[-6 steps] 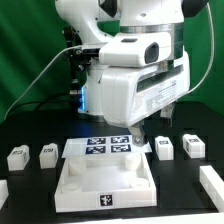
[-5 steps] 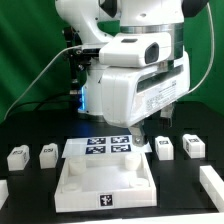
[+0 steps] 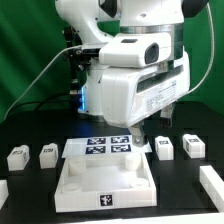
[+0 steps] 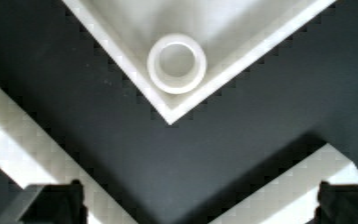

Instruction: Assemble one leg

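Observation:
Two small white tagged legs [image 3: 17, 157] [image 3: 47, 154] stand on the black table at the exterior view's left. Two more legs [image 3: 165, 147] [image 3: 192, 146] stand at the right. The large white square panel [image 3: 106, 186] lies at the front centre. My gripper [image 3: 141, 140] hangs well above the table near the panel's right side, both fingers showing below the hand. In the wrist view my gripper [image 4: 197, 205] is open and empty, its dark fingertips [image 4: 51, 203] far apart. Ahead of it shows a panel corner [image 4: 172, 100] with a round hole [image 4: 176, 60].
The marker board [image 3: 106, 148] lies just behind the panel. Further white parts sit at the table's right edge [image 3: 212, 180] and left edge [image 3: 3, 190]. White edges [image 4: 7, 140] [image 4: 318, 170] flank the black table in the wrist view.

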Robot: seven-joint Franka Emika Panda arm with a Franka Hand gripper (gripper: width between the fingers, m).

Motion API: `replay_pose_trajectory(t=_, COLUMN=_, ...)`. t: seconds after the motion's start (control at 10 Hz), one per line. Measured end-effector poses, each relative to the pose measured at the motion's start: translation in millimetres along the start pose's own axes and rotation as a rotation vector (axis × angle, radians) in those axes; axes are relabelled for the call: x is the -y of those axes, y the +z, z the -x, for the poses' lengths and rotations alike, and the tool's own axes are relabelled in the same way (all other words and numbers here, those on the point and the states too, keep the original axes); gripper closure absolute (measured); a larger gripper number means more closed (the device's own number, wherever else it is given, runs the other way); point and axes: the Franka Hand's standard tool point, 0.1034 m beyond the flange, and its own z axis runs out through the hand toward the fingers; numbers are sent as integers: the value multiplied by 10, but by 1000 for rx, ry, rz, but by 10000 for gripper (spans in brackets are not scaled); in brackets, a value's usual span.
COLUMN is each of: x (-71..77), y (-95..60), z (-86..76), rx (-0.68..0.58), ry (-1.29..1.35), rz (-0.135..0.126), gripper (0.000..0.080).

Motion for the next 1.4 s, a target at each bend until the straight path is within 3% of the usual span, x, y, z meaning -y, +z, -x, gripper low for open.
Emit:
replay_pose_trajectory(t=0.2, x=4, y=5, z=4, rx=1, ry=0, rz=-1, gripper=150)
replay_pose_trajectory(t=0.3, x=75, y=23, z=80, rx=0, ry=-46, rz=2, gripper=150)
replay_pose_trajectory(t=0.6, x=516, y=198, z=643, rx=-1, ry=-390, rz=11, gripper=150)
replay_pose_trajectory(t=0.7, x=557, y=270, z=863, rx=0, ry=-508, rz=11, gripper=150)
replay_pose_trajectory(t=0.8, x=534, y=296, z=948, rx=1, ry=-628, rz=9, gripper=150)
replay_pose_trajectory(t=1.2, x=530, y=302, z=948, rx=5, ry=-630, rz=10, gripper=150)
replay_pose_trajectory(t=1.3, x=543, y=326, z=979, rx=5, ry=-640, rz=11, gripper=150)
replay_pose_trajectory(t=1.4, x=625, y=436, z=1121, rx=-2, ry=-676, rz=20, gripper=150)
